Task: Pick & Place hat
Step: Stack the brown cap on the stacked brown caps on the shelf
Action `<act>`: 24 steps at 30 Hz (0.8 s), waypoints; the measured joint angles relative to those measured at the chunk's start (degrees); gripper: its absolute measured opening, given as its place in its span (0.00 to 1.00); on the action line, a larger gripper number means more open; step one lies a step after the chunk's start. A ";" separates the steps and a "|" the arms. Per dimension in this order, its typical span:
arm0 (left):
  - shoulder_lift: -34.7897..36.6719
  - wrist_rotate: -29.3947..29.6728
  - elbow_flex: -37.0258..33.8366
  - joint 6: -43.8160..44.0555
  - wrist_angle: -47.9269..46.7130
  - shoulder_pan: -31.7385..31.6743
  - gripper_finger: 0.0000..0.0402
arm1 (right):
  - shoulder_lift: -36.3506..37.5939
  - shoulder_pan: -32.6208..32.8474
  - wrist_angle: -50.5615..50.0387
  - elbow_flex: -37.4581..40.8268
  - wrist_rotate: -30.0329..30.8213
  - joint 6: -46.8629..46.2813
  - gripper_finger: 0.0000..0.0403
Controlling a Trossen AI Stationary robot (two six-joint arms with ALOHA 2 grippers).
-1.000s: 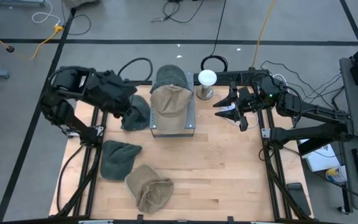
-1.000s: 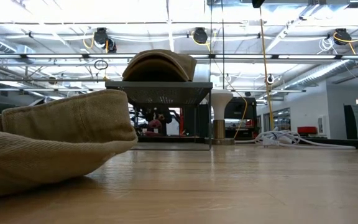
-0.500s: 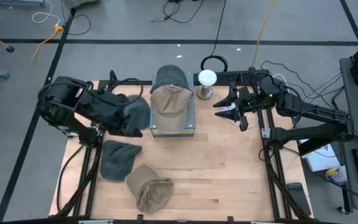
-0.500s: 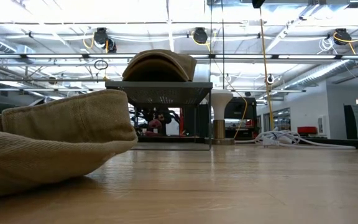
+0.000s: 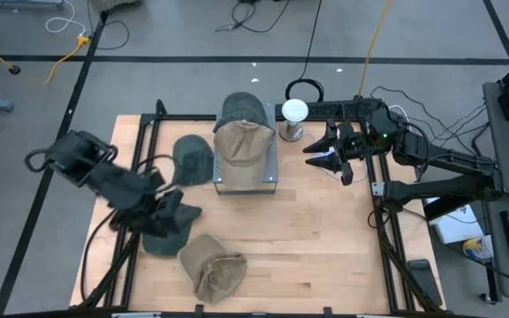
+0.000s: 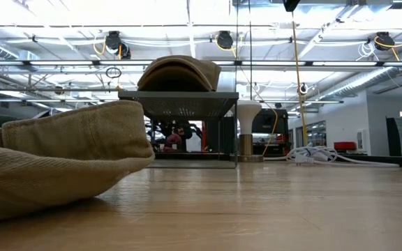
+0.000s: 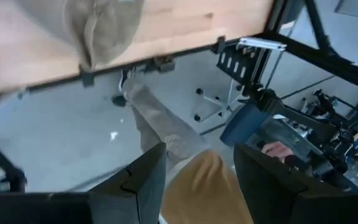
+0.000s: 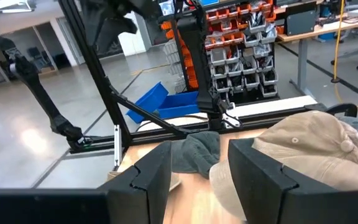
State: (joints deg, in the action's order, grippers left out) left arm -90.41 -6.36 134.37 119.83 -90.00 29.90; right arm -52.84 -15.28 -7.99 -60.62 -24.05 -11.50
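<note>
Tan cotton cap [image 5: 241, 146] sits on my grey mesh stand [image 5: 246, 181] by the wooden bench's [image 5: 325, 238] far edge. My left gripper [image 5: 177, 215], fingers parted and empty, hovers over a grey-green cap [image 5: 162, 231] near the left edge. My right gripper [image 5: 315, 156] waits spread near the far right corner.

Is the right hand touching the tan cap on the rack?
Apart. The high view shows bare table between the right hand and the tan cap sitting on the rack; the hand hangs beside the white lamp.
</note>
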 joint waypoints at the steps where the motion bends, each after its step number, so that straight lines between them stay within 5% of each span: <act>1: 0.00 0.30 0.00 2.06 -0.02 1.05 0.48 | 0.00 0.02 -0.02 0.00 0.00 -0.05 0.37; 9: -0.36 1.85 0.00 21.02 -0.02 8.84 0.48 | 0.00 0.01 -0.02 0.00 0.00 -0.05 0.37; 18: -4.24 6.63 -1.51 21.29 0.03 10.73 0.48 | 0.00 0.00 -0.02 1.40 -0.03 0.07 0.37; 24: -4.96 6.75 -9.39 21.28 0.02 11.68 0.48 | 0.00 0.00 0.00 3.63 -0.02 0.17 0.37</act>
State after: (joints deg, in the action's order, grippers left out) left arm -95.37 0.39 124.97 141.12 -89.98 41.58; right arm -52.84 -15.28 -7.99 -56.99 -24.08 -11.33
